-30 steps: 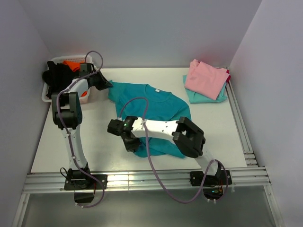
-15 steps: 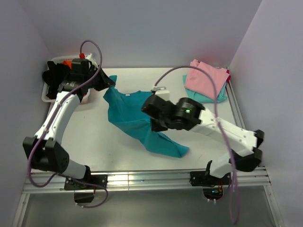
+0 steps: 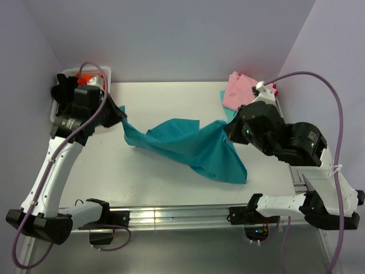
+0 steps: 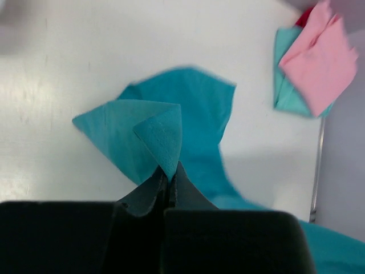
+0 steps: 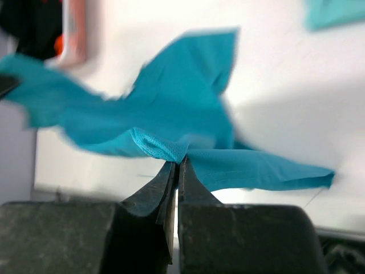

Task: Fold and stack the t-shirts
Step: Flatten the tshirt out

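Observation:
The teal t-shirt hangs stretched between my two grippers above the table, its lower end drooping toward the front. My left gripper is shut on its left end; in the left wrist view the cloth is pinched at the gripper. My right gripper is shut on the right end; in the right wrist view the cloth folds over the gripper. The folded pink t-shirt lies on the pale aqua one at the back right, partly hidden by my right arm; both show in the left wrist view.
A white basket with orange and black items stands at the back left corner. Grey walls close in the back and sides. A metal rail runs along the table's front edge.
Both arms rose and spread apart, the right gripper swinging far right. The teal shirt went from lying flat to hanging stretched between the two grippers.

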Robot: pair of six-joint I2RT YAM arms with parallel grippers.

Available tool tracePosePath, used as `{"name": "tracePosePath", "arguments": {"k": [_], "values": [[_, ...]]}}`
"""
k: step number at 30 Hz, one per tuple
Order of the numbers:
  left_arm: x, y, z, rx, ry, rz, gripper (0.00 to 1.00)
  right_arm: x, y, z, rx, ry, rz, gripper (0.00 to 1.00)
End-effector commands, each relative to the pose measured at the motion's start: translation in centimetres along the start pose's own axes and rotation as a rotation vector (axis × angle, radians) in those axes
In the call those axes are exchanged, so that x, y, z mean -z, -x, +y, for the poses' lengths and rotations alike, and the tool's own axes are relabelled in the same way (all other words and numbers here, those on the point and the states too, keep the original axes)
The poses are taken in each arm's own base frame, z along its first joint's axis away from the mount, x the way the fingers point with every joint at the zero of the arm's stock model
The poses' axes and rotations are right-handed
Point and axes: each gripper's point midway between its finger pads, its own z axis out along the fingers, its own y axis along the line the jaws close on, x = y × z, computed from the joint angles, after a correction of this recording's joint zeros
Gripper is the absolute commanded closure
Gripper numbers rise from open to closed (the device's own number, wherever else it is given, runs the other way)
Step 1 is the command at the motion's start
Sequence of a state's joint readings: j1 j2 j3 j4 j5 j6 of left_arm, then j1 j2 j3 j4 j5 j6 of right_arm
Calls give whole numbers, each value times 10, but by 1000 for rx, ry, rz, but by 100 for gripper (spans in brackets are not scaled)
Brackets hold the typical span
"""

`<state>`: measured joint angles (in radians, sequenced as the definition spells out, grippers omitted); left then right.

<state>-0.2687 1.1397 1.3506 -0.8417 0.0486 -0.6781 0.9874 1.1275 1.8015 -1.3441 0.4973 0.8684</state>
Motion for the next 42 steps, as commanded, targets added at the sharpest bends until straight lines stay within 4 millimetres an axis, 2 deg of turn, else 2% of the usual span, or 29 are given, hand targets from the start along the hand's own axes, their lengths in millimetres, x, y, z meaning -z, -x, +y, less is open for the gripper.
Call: {"name": "tracePosePath", "arguments": {"k": [1,4,5,6,7,9,10,11,12,13,15,16,18,19,20,22,23,25,26,28,29,30,31,32,34,35,36,37,42], "values": [[3,57,-16,3,45,-136,100,-6,50,-18,46,-69,-165,100],[-11,97,-32,-47,67,-193,100,-46,86,-26,57,-131,-211,100],[-44,100,-30,-54,103,-156,100,-72,89,-27,74,-170,-185,100],[-44,123,-45,-49,72,-200,100,-87,105,-33,77,-187,-209,100],[-82,126,-39,-38,103,-158,100,-101,113,-33,85,-187,-207,100],[-94,164,-69,-24,-3,-213,100,-148,127,-46,87,-242,-170,100],[-134,167,-57,-5,14,-176,100,-150,151,-39,72,-214,-206,100],[-129,194,-74,14,-53,-232,100,-186,155,-46,74,-245,-162,100],[-134,206,-75,23,-71,-245,100,-192,166,-47,65,-239,-162,100],[-153,214,-66,36,-67,-242,100,-180,202,-45,12,-208,-248,100],[-124,246,-81,29,-119,-348,100,-182,229,-49,-29,-196,-309,100],[-82,271,-97,12,-168,-468,100,-160,254,-46,-40,-168,-390,100],[-60,270,-95,-15,-161,-528,100,-126,276,-37,-29,-128,-491,100],[-3,278,-114,-31,-231,-625,100,-121,273,-40,-33,-127,-487,100],[-5,272,-97,-13,-167,-627,100,-96,273,-41,-42,-122,-515,100],[34,266,-98,-32,-179,-671,100,-99,252,-50,-38,-142,-459,100],[30,254,-85,-26,-134,-639,100,-75,245,-46,-38,-112,-472,100],[63,240,-84,-28,-142,-669,100,-89,211,-59,-30,-134,-391,100],[44,219,-70,-43,-106,-625,100,-76,199,-56,-31,-112,-383,100],[65,193,-60,-44,-86,-642,100,-101,152,-77,-30,-154,-264,100],[36,161,-34,-27,-26,-561,100,-93,138,-82,-35,-148,-260,100],[29,145,-21,-20,-3,-534,100,-117,99,-100,-48,-182,-170,100],[34,132,-14,-10,-7,-528,100,-113,84,-105,-56,-173,-163,100],[5,96,14,-5,50,-436,100,-122,64,-111,-67,-174,-118,100],[-9,63,32,12,59,-379,100,-149,1,-128,-101,-173,29,100],[-35,21,59,40,104,-278,100,-159,-15,-134,-118,-174,55,100],[-44,3,71,57,122,-236,100,-171,-58,-144,-151,-173,164,100],[-59,-31,92,88,162,-156,100,-176,-74,-147,-164,-166,199,100],[-76,-95,125,155,232,15,100,-188,-134,-164,-190,-177,317,100]]}}
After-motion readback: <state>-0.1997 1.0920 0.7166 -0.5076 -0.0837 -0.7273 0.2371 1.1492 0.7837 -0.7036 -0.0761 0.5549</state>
